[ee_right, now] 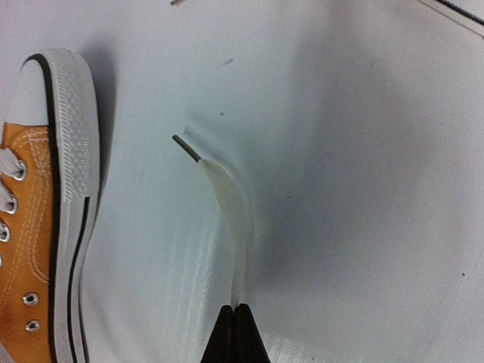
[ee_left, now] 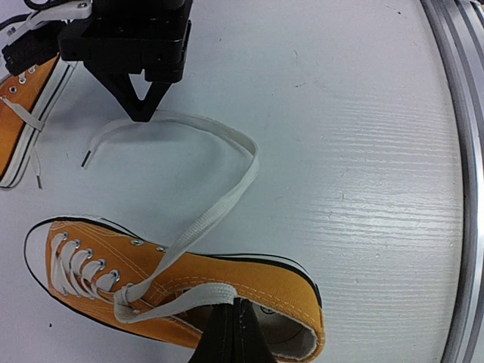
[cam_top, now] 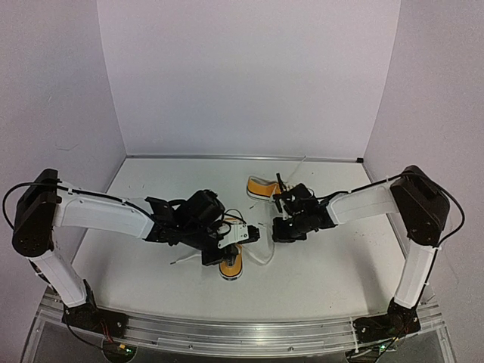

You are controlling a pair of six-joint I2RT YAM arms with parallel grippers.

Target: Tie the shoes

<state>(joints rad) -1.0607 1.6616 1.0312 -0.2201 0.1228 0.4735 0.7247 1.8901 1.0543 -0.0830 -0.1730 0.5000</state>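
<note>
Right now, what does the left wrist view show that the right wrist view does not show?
Only the left wrist view: the near shoe almost whole, with its open collar; the left hand shut on a lace strand above it; part of the second shoe; the long curve of lace across the table. Only the right wrist view: a ribbed toe bumper, seen close. Both: the right hand shut on the white lace, its dark tip, and the white table.
</note>
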